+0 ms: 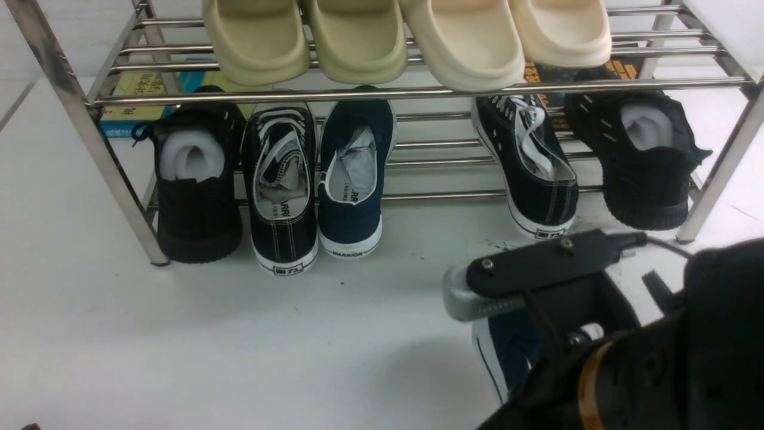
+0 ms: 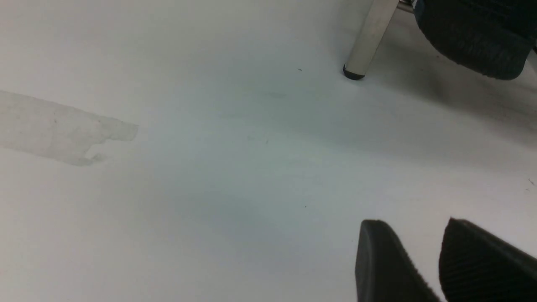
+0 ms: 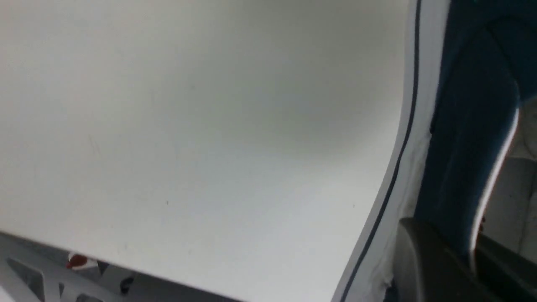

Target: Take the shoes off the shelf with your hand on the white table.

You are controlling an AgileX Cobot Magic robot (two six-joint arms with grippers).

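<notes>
Right fingers (image 3: pixel 419 260) closed on the side wall of a navy slip-on (image 1: pixel 507 352), one finger outside the collar, the other inside. The shoe is off the shelf (image 1: pixel 382 94), toward the near right part of the white surface (image 1: pixel 239 334), in front of the shelf's right half. Can't tell if its sole touches the surface. The right arm (image 1: pixel 686 358) comes in from the near right corner, wrist bent, with the gripper body tilted down and to the left over the shoe.

Left fingers (image 2: pixel 386 264) are apart with nothing between them, low over the bare surface, facing the shelf's front leg (image 2: pixel 369 37) and the heel of a black sneaker (image 2: pixel 470 37) beside it.

The second navy slip-on (image 1: pixel 353 173) is on the lower tier, third from the left. Its heel hangs past the front rod, and there is paper stuffing inside. Black lace-ups (image 1: pixel 280 185) sit just beside it. Cream slides (image 1: pixel 358 42) are on the top tier.
</notes>
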